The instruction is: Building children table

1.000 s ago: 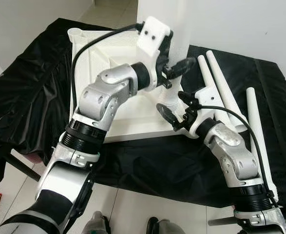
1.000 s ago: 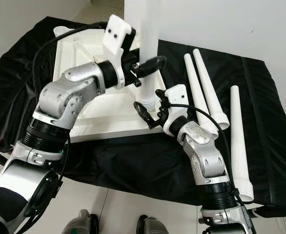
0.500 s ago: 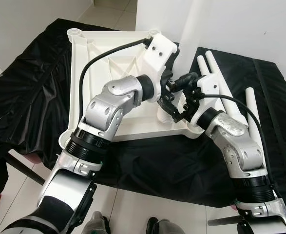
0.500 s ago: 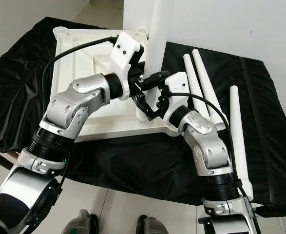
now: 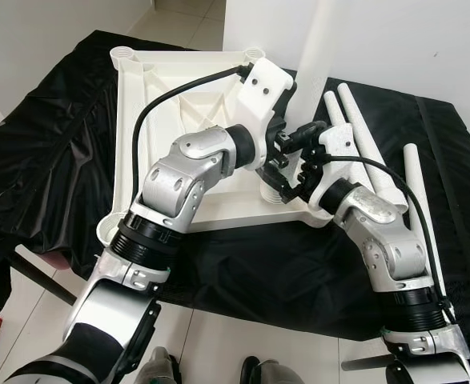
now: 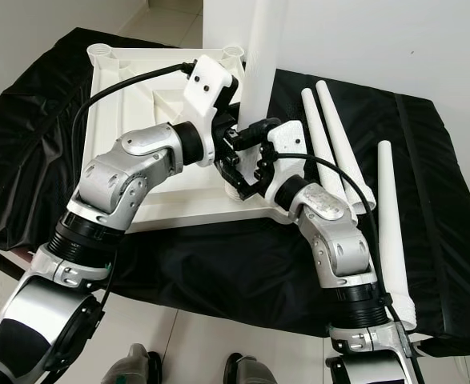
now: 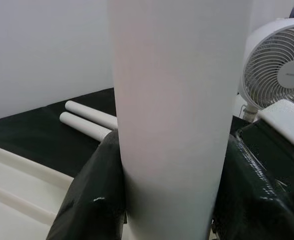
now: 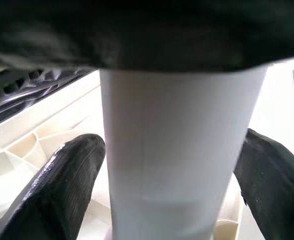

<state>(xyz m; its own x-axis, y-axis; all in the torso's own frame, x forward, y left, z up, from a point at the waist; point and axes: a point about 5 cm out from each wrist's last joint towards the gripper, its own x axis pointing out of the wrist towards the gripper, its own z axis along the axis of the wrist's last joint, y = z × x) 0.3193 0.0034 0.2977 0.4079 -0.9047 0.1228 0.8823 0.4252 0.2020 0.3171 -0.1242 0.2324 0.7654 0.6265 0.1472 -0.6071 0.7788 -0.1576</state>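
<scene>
Clamped on an upright white table leg (image 6: 260, 64) over the overturned tabletop, the left gripper (image 6: 247, 136) should steady it vertical while the right gripper (image 6: 247, 180), fingers straddling its base, guides seating.

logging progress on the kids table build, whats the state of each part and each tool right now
tabletop: upside down on the black cloth, ribs up
upright leg: held up over the tabletop, not in the near right corner socket
spare legs: three, lying loose on the cloth, right of the tabletop
left tool: shut on the upright leg
right tool: fingers either side of the leg's base, gaps showing, open
</scene>
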